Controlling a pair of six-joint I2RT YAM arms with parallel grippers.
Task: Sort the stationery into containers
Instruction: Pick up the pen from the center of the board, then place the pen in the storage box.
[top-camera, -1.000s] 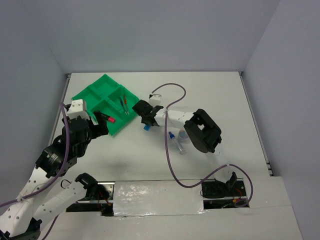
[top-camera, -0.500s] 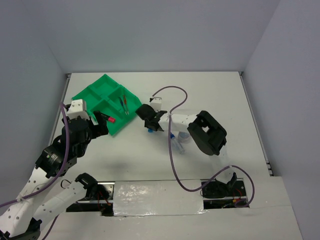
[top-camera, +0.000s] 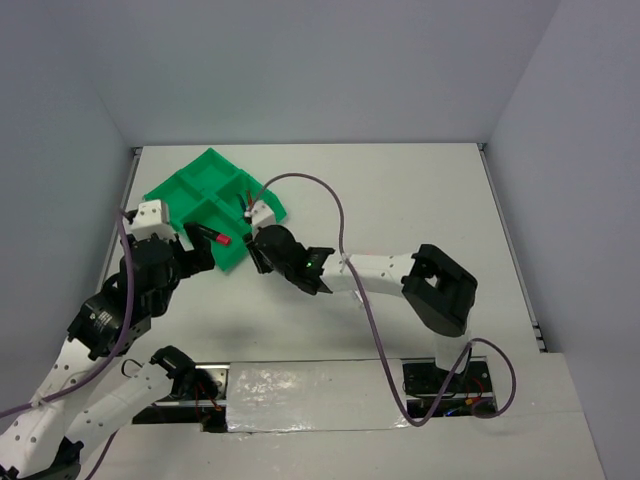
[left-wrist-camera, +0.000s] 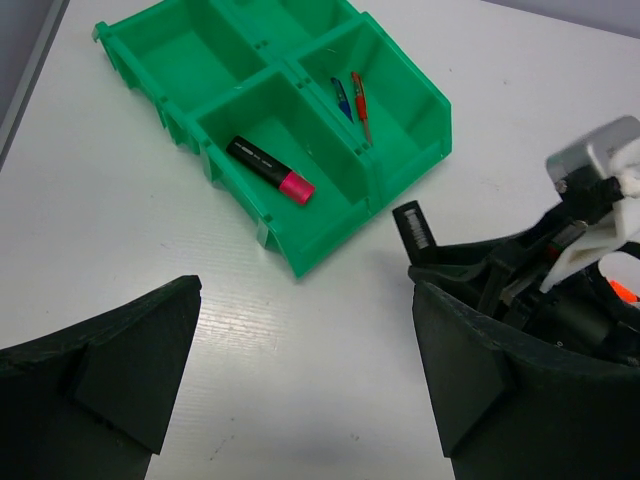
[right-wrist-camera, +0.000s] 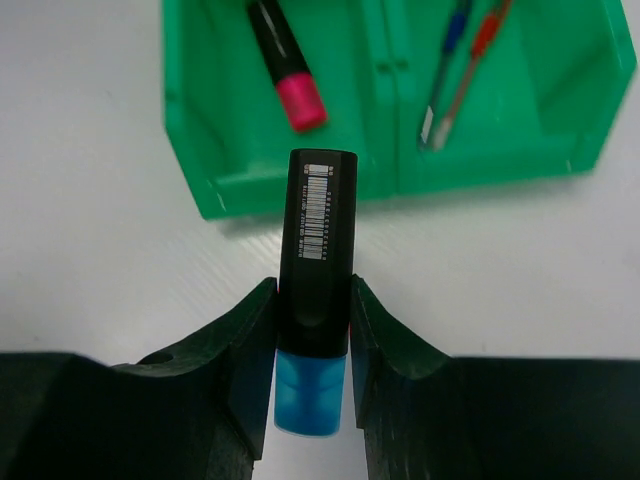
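My right gripper (right-wrist-camera: 312, 310) is shut on a black highlighter with a blue end (right-wrist-camera: 318, 240), which points at the near wall of the green tray (right-wrist-camera: 300, 195). From above, that gripper (top-camera: 258, 250) hovers just off the tray's (top-camera: 175, 185) near corner. One compartment holds a pink-ended highlighter (right-wrist-camera: 285, 65) (left-wrist-camera: 270, 168) (top-camera: 212, 236). The one beside it holds a thin red pen and a blue pen (right-wrist-camera: 460, 60) (left-wrist-camera: 352, 98) (top-camera: 250, 208). My left gripper (left-wrist-camera: 300, 380) (top-camera: 198, 252) is open over bare table in front of the tray (left-wrist-camera: 180, 60).
The right arm (top-camera: 380, 270) stretches across the middle of the table, and its wrist (left-wrist-camera: 560, 260) fills the right of the left wrist view. A bit of orange (left-wrist-camera: 622, 291) shows behind it. Grey walls stand close on the left and at the back.
The right gripper closed on the blue-ended highlighter at mid-table and carried it left to the tray's near corner. The left arm has stayed put.
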